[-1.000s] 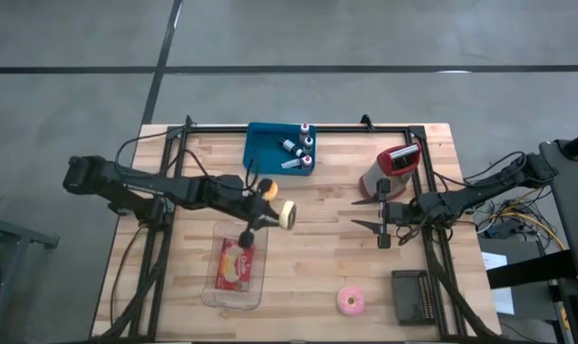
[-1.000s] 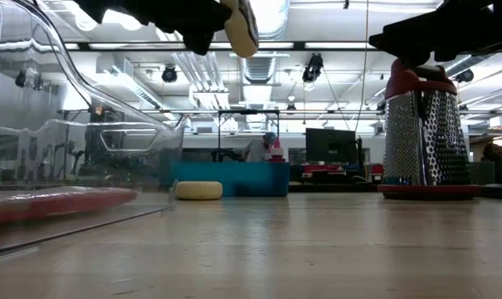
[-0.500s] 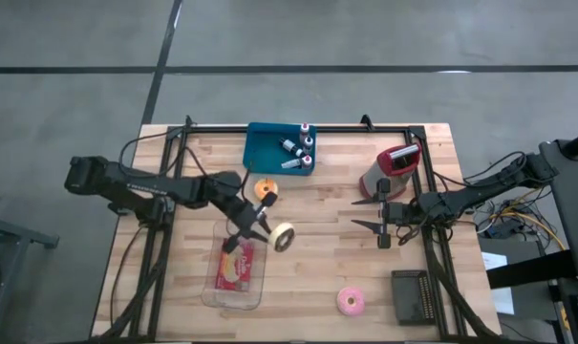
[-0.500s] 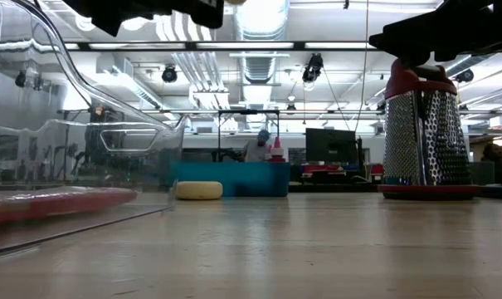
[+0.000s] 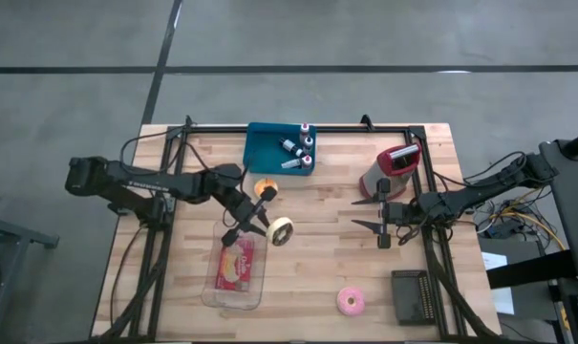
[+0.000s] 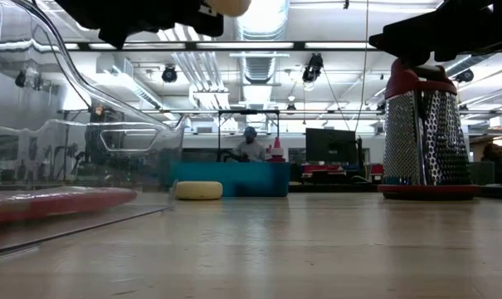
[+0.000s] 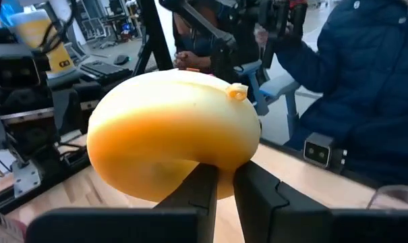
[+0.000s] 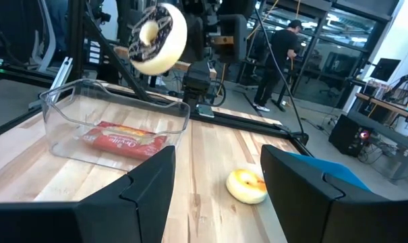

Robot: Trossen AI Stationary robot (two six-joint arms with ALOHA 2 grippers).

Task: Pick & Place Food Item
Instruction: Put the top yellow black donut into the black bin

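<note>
grater (image 5: 392, 167) | blue tray (image 5: 280, 150) | spare donut (image 5: 266, 189) beside container (image 5: 238, 267)

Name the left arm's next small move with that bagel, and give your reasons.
Probably carry it a little further over the clear container before lowering. The left gripper is shut on the pale bagel, held in the air just past the container's upper right corner, not yet above its opening. A red packet already lies inside. The right gripper waits, open, by the grater.
</note>
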